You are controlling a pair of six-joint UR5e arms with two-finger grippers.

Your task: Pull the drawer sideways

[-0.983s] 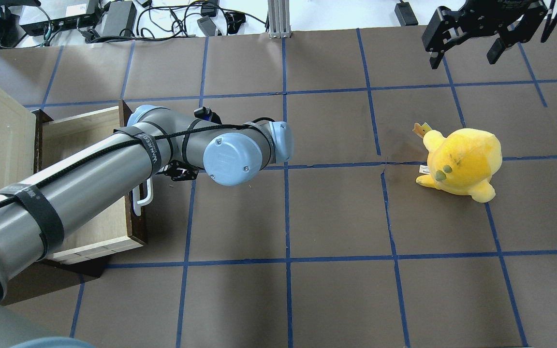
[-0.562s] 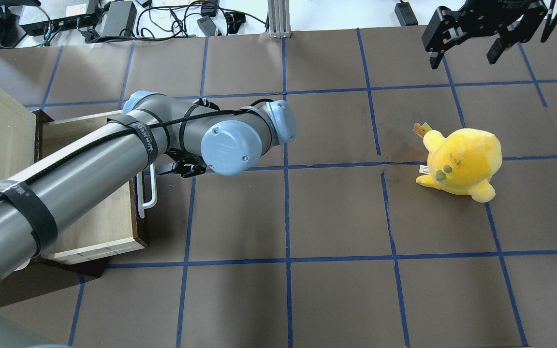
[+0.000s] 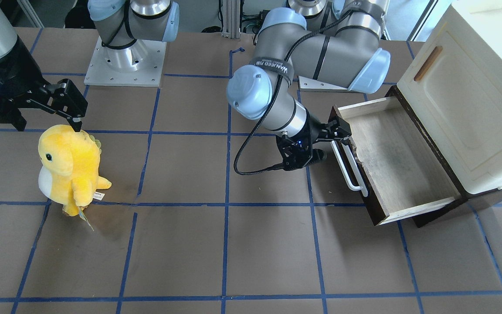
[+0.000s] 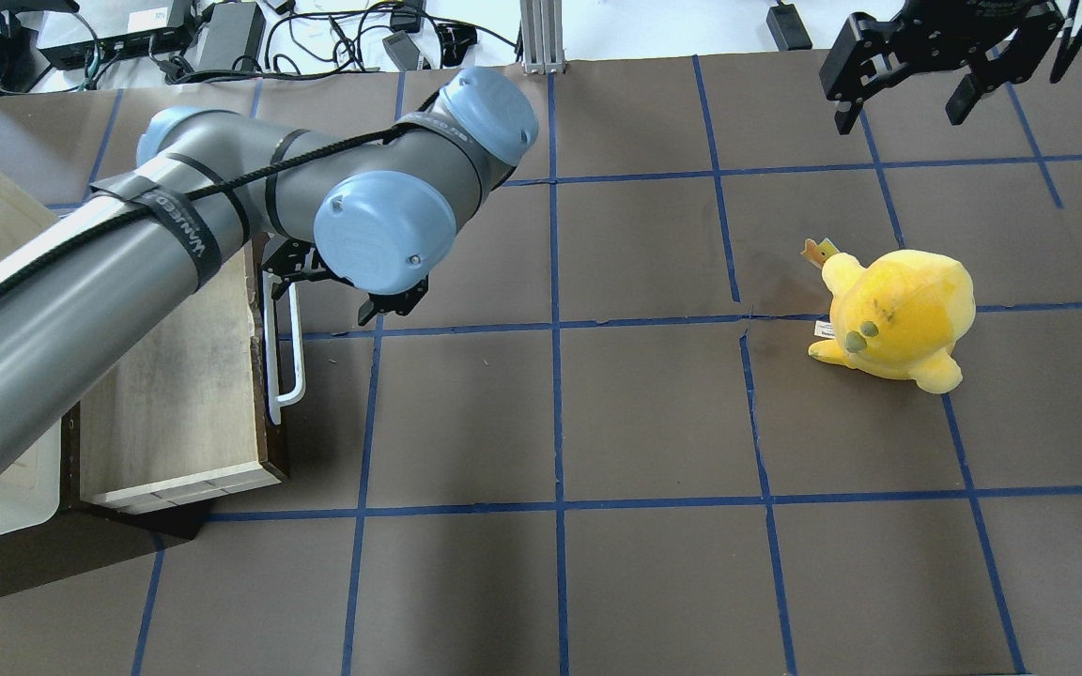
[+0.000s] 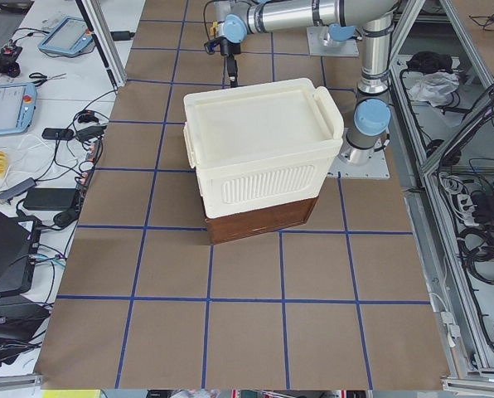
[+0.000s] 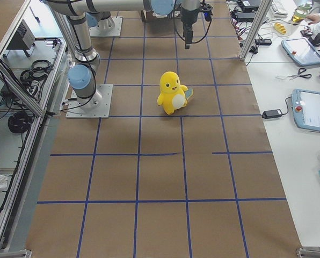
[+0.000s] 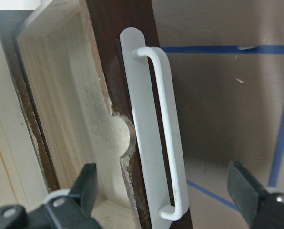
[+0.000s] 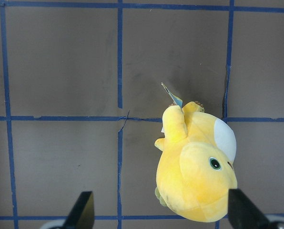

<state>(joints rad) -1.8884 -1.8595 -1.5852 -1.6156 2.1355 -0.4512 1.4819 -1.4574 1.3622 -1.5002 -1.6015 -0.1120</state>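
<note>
While the dark-fronted shallow wooden drawer (image 4: 165, 376) juts out beneath the cream cabinet (image 3: 464, 109), the left gripper (image 7: 165, 188) gapes wide astride its long white bar handle (image 4: 289, 357), clasping nothing; the right gripper (image 4: 907, 94) hangs open, empty

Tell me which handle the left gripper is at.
The long white bar handle on the drawer, where the left gripper hangs open; the small brown handle sits on the cream door.

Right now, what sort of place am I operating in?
Probably a robotics lab test cell: a table taped in a blue grid, teach pendants lying beside it, and aluminium framing at its edge.
</note>
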